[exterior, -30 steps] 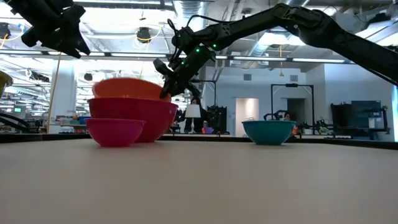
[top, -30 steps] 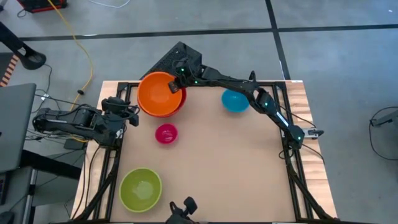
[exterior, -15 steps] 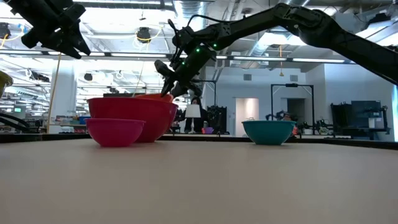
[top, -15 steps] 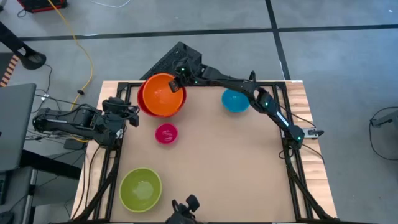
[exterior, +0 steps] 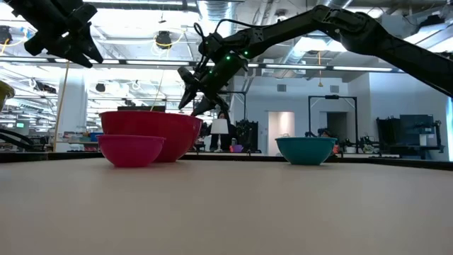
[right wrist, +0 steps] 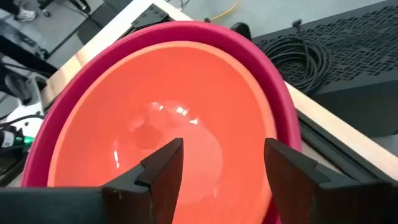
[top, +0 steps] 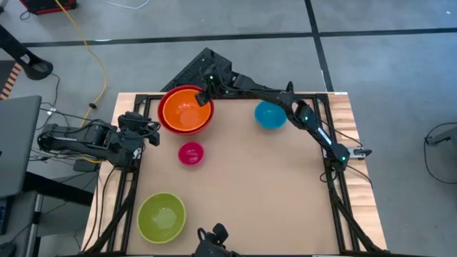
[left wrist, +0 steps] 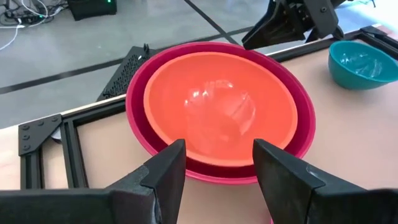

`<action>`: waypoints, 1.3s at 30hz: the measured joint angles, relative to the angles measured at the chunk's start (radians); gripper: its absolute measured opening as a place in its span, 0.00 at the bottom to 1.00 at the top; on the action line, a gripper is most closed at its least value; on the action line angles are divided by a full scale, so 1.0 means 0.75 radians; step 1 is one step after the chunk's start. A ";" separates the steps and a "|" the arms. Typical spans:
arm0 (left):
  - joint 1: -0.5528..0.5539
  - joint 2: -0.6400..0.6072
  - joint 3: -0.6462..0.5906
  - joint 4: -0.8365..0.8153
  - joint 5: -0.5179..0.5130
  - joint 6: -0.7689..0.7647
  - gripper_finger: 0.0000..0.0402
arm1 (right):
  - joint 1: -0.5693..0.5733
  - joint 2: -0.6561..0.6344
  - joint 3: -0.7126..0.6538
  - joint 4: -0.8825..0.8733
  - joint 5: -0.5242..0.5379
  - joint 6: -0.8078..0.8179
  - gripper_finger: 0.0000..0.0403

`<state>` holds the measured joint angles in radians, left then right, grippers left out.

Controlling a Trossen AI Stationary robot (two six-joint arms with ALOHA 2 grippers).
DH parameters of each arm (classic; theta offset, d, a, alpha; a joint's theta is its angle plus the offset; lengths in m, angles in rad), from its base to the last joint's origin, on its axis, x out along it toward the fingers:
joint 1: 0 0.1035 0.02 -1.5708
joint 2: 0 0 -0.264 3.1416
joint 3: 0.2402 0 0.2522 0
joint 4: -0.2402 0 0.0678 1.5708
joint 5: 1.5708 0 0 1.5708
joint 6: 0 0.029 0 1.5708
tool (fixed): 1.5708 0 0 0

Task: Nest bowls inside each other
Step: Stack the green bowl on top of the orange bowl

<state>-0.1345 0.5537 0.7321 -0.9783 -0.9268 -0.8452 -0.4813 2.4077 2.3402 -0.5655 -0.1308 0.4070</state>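
The orange bowl (top: pixel 186 109) sits nested inside the red bowl (top: pixel 187 133) at the table's far left; in the low view only the red bowl (exterior: pixel 152 131) shows. My right gripper (top: pixel 205 95) hangs open just above the bowls' far right rim (right wrist: pixel 261 56), touching nothing. The small pink bowl (top: pixel 191 153) stands on the table just nearer than the red one. The blue bowl (top: pixel 270 115) stands at the far right and the lime green bowl (top: pixel 162 217) at the near left. My left gripper (left wrist: pixel 214 152) waits open at the table's left edge, pointing toward the nested pair.
Black frame rails (top: pixel 136 107) run along the table's left and right edges. A dark box with cables (top: pixel 203 64) lies just beyond the far edge, behind the red bowl. The brown tabletop (top: pixel 264 185) lies bare in the middle and at the near right.
My right gripper has opened and let go of the orange bowl's far right rim. The orange bowl, which stood raised and off-centre above the red bowl, has dropped down into it and now sits nested below the red rim. The right gripper has stayed in place.
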 joint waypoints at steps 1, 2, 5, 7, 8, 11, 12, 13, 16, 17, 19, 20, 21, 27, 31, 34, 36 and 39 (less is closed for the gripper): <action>0.000 0.000 0.000 0.000 0.000 0.001 0.44 | -0.003 -0.001 0.000 -0.004 -0.011 0.001 0.57; 0.000 0.000 0.000 0.000 0.007 0.002 0.44 | -0.008 -0.005 0.000 -0.017 -0.032 0.001 0.57; 0.000 0.000 0.000 0.001 0.090 0.003 0.44 | -0.019 -0.020 0.000 -0.034 -0.111 0.001 0.56; 0.000 0.010 0.000 0.002 0.200 0.003 0.44 | -0.031 -0.036 0.000 -0.070 -0.174 -0.006 0.56; 0.000 0.018 0.000 0.010 0.264 0.003 0.44 | -0.033 -0.042 0.001 -0.071 -0.200 -0.020 0.56; -0.001 0.053 -0.001 0.087 0.474 0.036 0.44 | -0.031 -0.088 0.000 -0.162 -0.242 -0.080 0.56; -0.001 0.066 -0.001 0.138 0.547 0.074 0.44 | -0.026 -0.107 0.000 -0.168 -0.241 -0.105 0.55; -0.001 0.084 -0.001 0.205 0.624 0.119 0.44 | -0.018 -0.130 0.000 -0.200 -0.241 -0.127 0.55; -0.002 0.144 0.007 0.362 0.829 0.240 0.44 | 0.011 -0.194 0.001 -0.254 -0.241 -0.175 0.55; -0.003 0.169 0.020 0.380 0.890 0.277 0.44 | 0.024 -0.216 0.000 -0.292 -0.241 -0.195 0.55; -0.006 0.217 0.065 0.368 0.998 0.341 0.44 | 0.049 -0.260 0.000 -0.341 -0.241 -0.234 0.55; -0.007 0.236 0.091 0.350 1.046 0.367 0.44 | 0.062 -0.285 0.000 -0.392 -0.242 -0.259 0.55; -0.007 0.259 0.125 0.323 1.102 0.384 0.44 | 0.076 -0.308 0.001 -0.445 -0.241 -0.285 0.55; -0.051 0.384 0.375 0.140 1.317 0.627 0.44 | 0.190 -0.420 0.001 -0.778 -0.240 -0.349 0.55; -0.147 0.477 0.451 0.036 1.387 0.822 0.44 | 0.313 -0.469 0.001 -0.947 -0.240 -0.379 0.55; -0.245 0.549 0.448 0.031 1.466 0.869 0.44 | 0.418 -0.502 0.001 -1.029 -0.238 -0.385 0.55; -0.324 0.609 0.436 0.028 1.485 0.858 0.44 | 0.490 -0.523 0.001 -1.086 -0.199 -0.411 0.55; -0.439 0.721 0.431 0.030 1.467 0.788 0.44 | 0.599 -0.551 0.000 -1.178 -0.089 -0.472 0.55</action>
<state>-0.4640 1.0945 1.0557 -0.9560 0.1736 -0.2542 -0.0321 1.9946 2.3402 -1.4491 -0.1972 0.0527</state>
